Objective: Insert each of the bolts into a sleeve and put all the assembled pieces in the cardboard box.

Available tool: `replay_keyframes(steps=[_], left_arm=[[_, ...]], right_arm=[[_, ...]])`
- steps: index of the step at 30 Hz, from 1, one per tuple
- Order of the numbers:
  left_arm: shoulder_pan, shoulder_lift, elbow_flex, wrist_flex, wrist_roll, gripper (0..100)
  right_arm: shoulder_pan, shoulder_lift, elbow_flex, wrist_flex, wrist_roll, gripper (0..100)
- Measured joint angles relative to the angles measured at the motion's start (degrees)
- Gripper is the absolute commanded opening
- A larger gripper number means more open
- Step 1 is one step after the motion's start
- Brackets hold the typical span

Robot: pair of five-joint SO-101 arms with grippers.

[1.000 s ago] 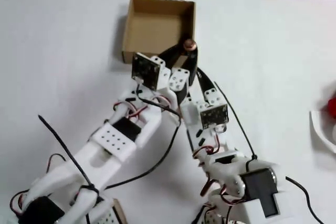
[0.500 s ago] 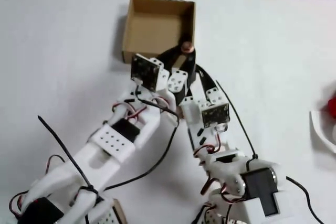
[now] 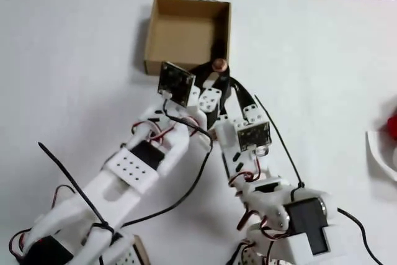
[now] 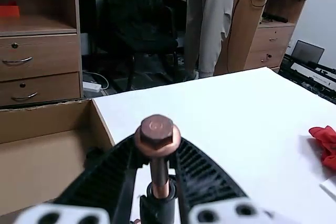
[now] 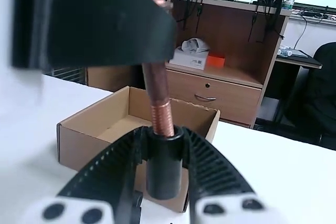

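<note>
A copper bolt (image 4: 156,130) stands upright with my left gripper (image 4: 156,153) shut on its shaft just under the hex head. Its threaded end sits in the mouth of a black sleeve (image 5: 164,163), and my right gripper (image 5: 164,136) is shut on that sleeve. In the high view the bolt head (image 3: 218,64) hangs over the near right corner of the cardboard box (image 3: 189,4), where both arms meet. The left gripper (image 3: 208,71) comes in from the left and the right gripper (image 3: 224,88) from the near side. The box (image 5: 79,140) looks empty where I can see into it.
A white dish (image 3: 379,153) with something red (image 3: 391,125) in it sits at the table's right edge. Black cables trail between the two arms near the table's front. White tabletop lies open to the left and right of the box.
The bolt head and the left gripper have shifted a little toward the near side, and the left wrist has turned. The right arm has barely moved.
</note>
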Motion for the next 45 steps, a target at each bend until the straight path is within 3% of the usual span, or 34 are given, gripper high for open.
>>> replay_keyframes(steps=[11, 22, 29, 33, 45], left_arm=[[0.4, 14.2, -9.3, 0.3, 0.0, 3], [0.4, 15.0, -10.0, 0.3, 0.1, 3], [-0.4, 15.1, -10.1, 0.6, 0.1, 18], [-1.1, 15.1, -10.1, 3.4, 0.1, 20], [-1.9, -0.1, -5.8, 3.5, -0.1, 20]], right_arm=[[0.4, -0.1, -0.4, 0.0, -0.1, 2.0], [0.4, -0.1, -0.4, 0.0, -0.2, 2.0], [0.4, -0.1, -0.4, 0.0, -0.2, 2.0], [0.1, -0.1, -0.4, 0.0, -0.2, 2.0], [0.5, -0.1, -0.4, -0.1, -0.2, 2.0]])
